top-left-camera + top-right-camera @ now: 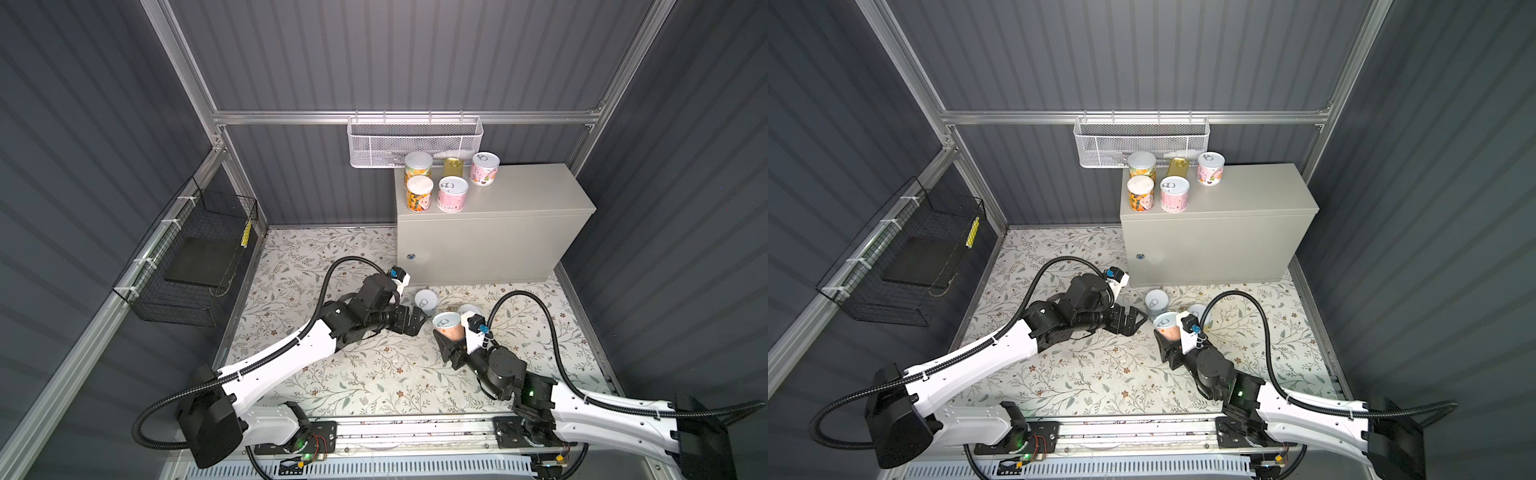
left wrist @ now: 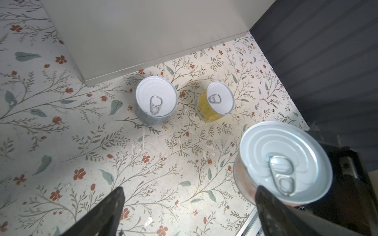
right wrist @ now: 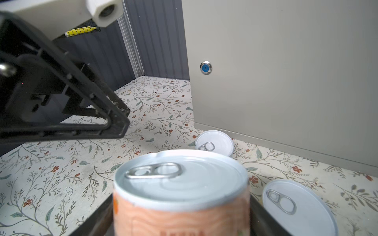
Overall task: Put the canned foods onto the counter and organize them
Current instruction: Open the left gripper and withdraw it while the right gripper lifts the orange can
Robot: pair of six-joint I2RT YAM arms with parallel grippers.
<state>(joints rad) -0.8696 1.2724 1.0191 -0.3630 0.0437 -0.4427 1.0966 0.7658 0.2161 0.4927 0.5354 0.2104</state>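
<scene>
Orange can (image 1: 448, 326) upright in right gripper (image 1: 453, 338) — perhaps lifted.

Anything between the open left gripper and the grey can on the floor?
No. In the left wrist view, only bare floral floor lies between the left gripper and the grey can.

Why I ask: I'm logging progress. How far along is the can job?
Done: five cans on the counter, two orange, two pink, one gold tin. In hand: the right gripper holds a peach can. Remaining: a grey can and a yellow can on the floor, by the open left gripper.
</scene>
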